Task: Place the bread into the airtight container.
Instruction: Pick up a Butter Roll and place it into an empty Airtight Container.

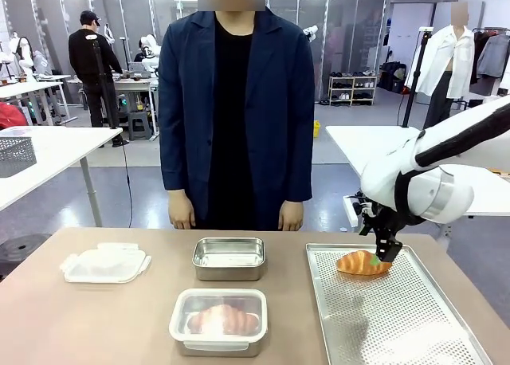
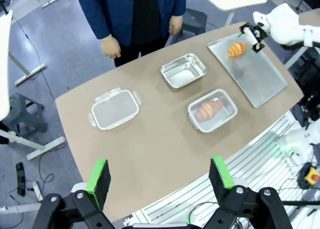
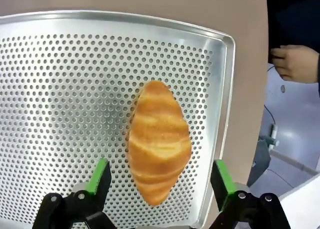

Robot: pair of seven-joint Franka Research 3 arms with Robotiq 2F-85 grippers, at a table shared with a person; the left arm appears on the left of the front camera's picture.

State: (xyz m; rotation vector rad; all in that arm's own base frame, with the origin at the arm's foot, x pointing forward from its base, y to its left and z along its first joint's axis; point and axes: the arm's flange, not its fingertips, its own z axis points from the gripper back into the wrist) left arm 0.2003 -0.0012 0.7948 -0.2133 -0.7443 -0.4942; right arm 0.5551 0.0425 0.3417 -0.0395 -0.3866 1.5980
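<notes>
table (image 1: 119, 317): tan top, carrying every item listed below.
person (image 1: 235, 102): standing at the far edge, dark jacket, both hands hanging at the sides.
right arm (image 1: 434, 186): white, entering from the right and bent down over the far end of the tray.
perforated tray (image 1: 398, 317): bare metal, on the table's right side, long axis running from near edge to far edge.
loose lid (image 1: 105, 263): translucent white with side clips, flat on the table at far left, well apart from both containers.
covered container (image 1: 218, 321): near the table's front edge, centre; clear lid apparently on, second croissant (image 1: 225, 320) visible inside.
open steel container (image 1: 229, 257): just behind the covered one, uncovered, interior bare metal.
bread (image 1: 362, 263): golden croissant lying flat at the far end of the perforated tray, not in any container.
right gripper (image 3: 161, 174): directly above the bread, fingers spread wide to either side of its near end, green pads (image 3: 101, 173) clear of the crust with tray showing in both gaps.
left gripper (image 2: 160, 171): high above the table's near edge, fingers spread wide, nothing between them.
</notes>
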